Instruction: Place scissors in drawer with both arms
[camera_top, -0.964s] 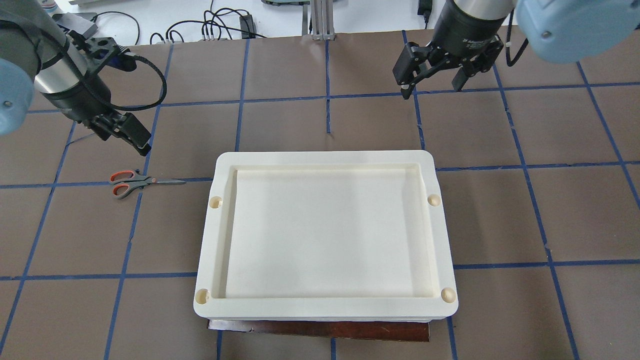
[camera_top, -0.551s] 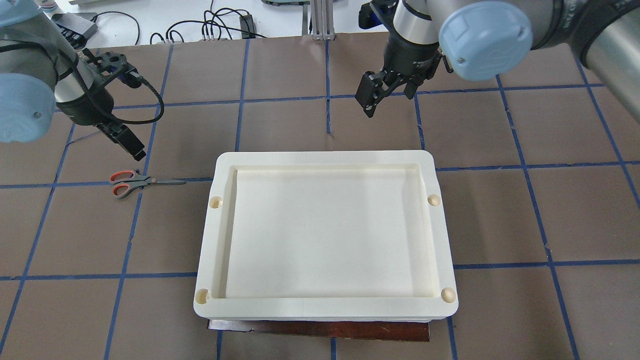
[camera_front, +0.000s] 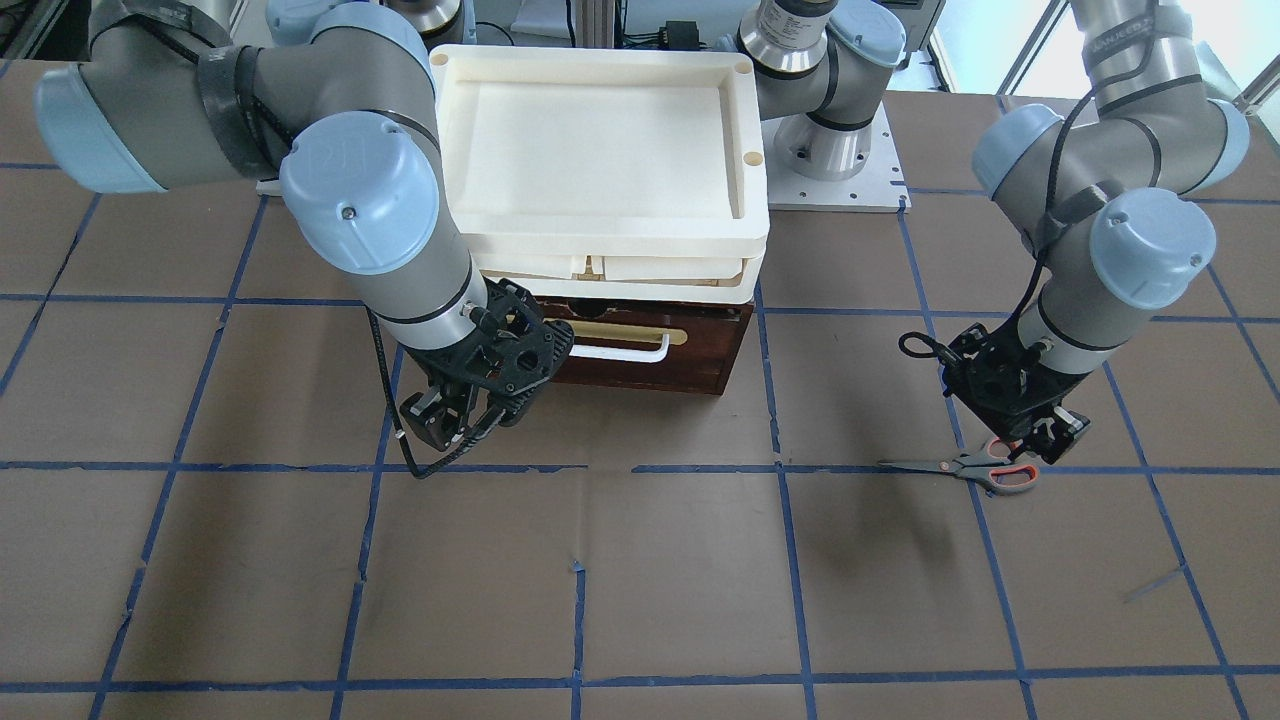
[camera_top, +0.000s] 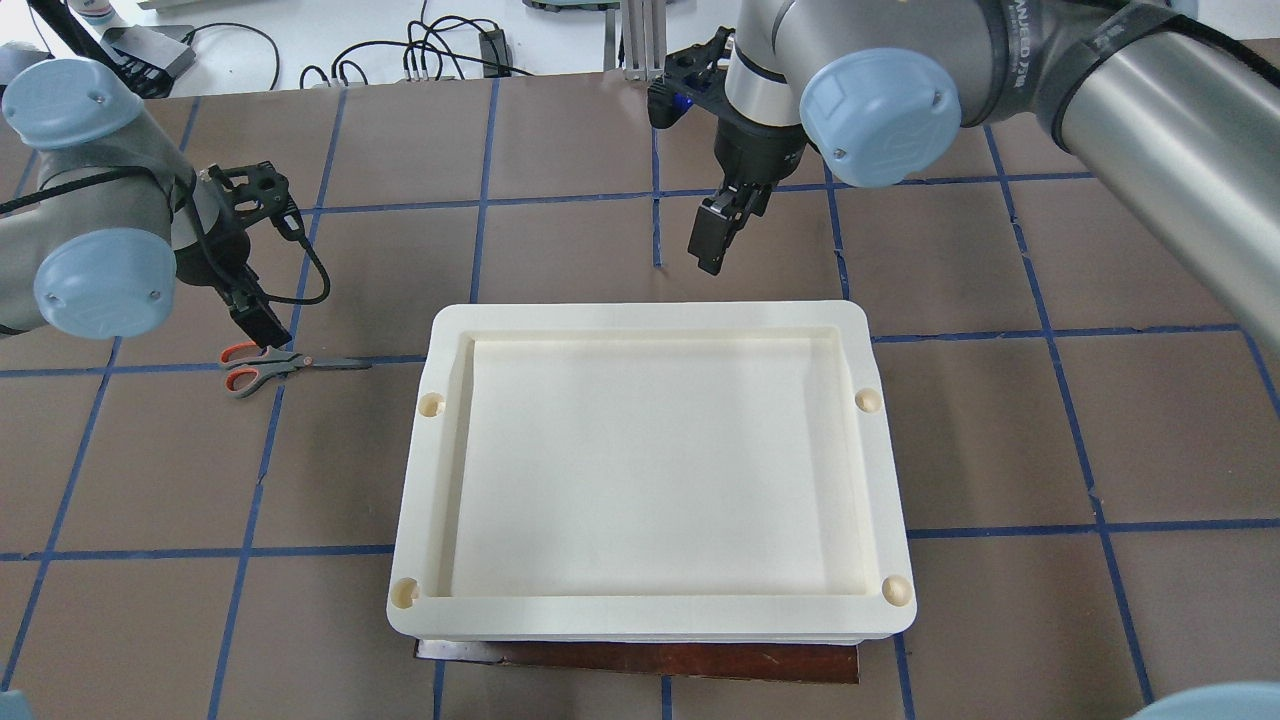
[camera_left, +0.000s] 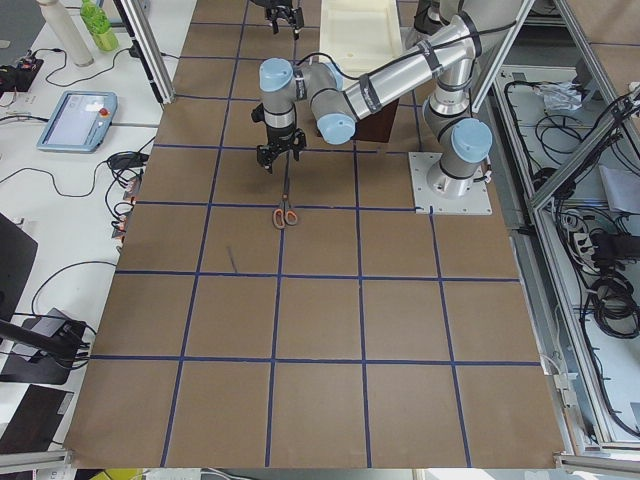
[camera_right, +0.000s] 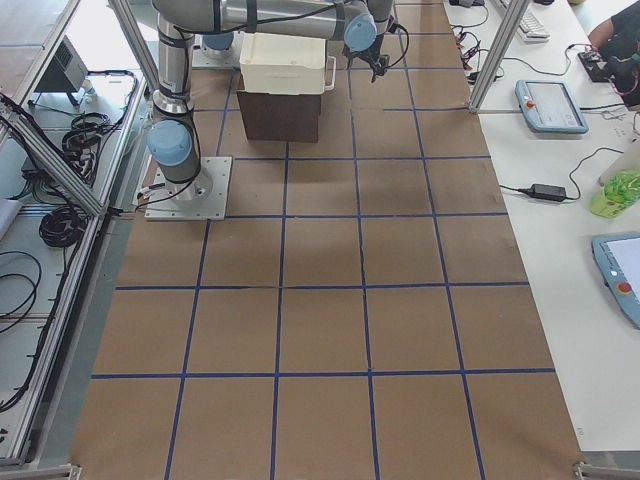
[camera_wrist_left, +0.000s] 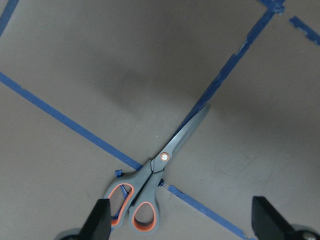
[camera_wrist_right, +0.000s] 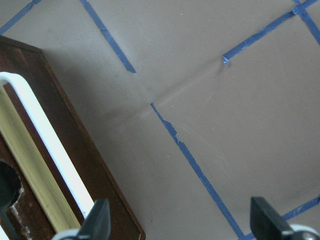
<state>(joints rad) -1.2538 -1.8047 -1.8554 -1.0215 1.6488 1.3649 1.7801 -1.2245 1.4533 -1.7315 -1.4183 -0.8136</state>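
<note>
The scissors (camera_top: 285, 365) are lying flat on the tabletop (camera_top: 1000, 430), blades closed, well apart from the drawer (camera_front: 710, 350) and on the robot's left of it. In the left wrist view they (camera_wrist_left: 150, 185) are framed between the 2 fingers, with the handle loops close to 1 fingertip. The left claw (camera_top: 262, 325) is spread wide and holds nothing. Compared with 1 second ago, it has been brought down and in, from behind the scissors to a point still well above the handles. There is no contact yet.

The drawer is seen shut, beneath the stacked cream trays (camera_top: 650, 318), with its white handle (camera_front: 620, 352) untouched. The right claw (camera_top: 710, 240) is also held wide and empty. Over the same second it has been swung from the far right of the overhead view toward the centre and turned edge-on. It (camera_front: 450, 420) is now placed just in front of the drawer front, near 1 end of the handle.

Both approaches are still under way. The pick-up and the pull on the handle are still to be made, so nothing of the task itself is yet completed.
</note>
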